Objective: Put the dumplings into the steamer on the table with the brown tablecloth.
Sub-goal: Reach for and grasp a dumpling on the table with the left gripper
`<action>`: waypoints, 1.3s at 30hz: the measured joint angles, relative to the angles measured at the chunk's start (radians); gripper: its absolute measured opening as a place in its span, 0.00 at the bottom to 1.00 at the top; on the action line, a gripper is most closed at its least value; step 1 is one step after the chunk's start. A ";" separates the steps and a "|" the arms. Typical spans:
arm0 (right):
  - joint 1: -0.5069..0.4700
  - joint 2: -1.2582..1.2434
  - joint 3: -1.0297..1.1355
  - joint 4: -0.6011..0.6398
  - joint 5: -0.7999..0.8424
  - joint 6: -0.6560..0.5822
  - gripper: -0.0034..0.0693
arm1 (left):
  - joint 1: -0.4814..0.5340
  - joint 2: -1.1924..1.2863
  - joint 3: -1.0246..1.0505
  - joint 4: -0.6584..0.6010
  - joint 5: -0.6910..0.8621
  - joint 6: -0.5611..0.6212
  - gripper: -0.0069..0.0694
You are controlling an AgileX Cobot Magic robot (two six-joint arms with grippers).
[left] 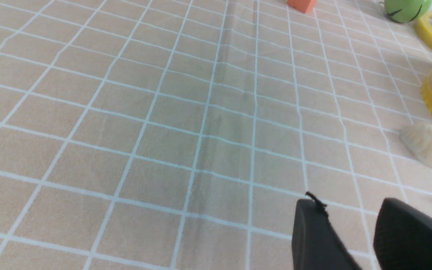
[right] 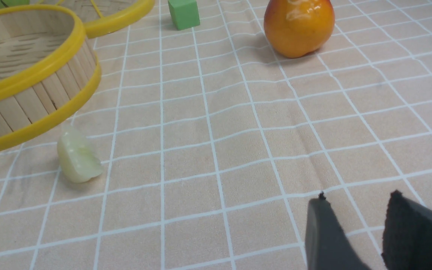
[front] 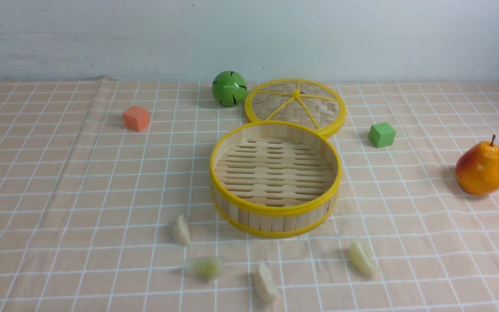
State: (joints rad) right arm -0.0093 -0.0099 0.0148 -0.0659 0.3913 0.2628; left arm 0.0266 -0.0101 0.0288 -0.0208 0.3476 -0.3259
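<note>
Centrally, the bench (front: 37, 182) is covered by the brown tablecloth (front: 427, 225), a light beige-brown cloth with a white grid that is slightly wrinkled. At its middle the steamer (front: 275, 216) is set upright. It is made of bamboo slats with yellow rims, and its slatted floor is seen bare.

Places are counted from the steamer in the front view. A flat woven lid (front: 314, 108) with yellow spokes is laid at 12 o'clock, against the far rim. An orange-red pear (front: 482, 167) is stood at 3 o'clock, well apart. A green ball (front: 229, 88) is seen at 11, a green cube (front: 381, 134) at 2 and an orange cube (front: 136, 118) at 10.

The dumplings, translucent crescents, are laid on the cloth outside the steamer. A cream dumpling (front: 180, 230) is at 8, a greenish dumpling (front: 205, 267) at 7, a white dumpling (front: 266, 281) at 6 and a pale yellow dumpling (front: 363, 258) at 5.

The left gripper (left: 354, 228) and right gripper (right: 358, 225) are each seen with fingers apart and nothing clamped.
</note>
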 joint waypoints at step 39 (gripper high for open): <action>0.000 0.319 -0.409 0.620 0.129 -0.379 0.04 | 0.000 0.410 -0.598 -0.495 0.369 0.249 0.07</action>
State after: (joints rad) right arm -0.0093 0.3088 -0.3941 0.5540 0.5198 -0.1165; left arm 0.0266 0.4003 -0.5690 -0.5158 0.7167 -0.0771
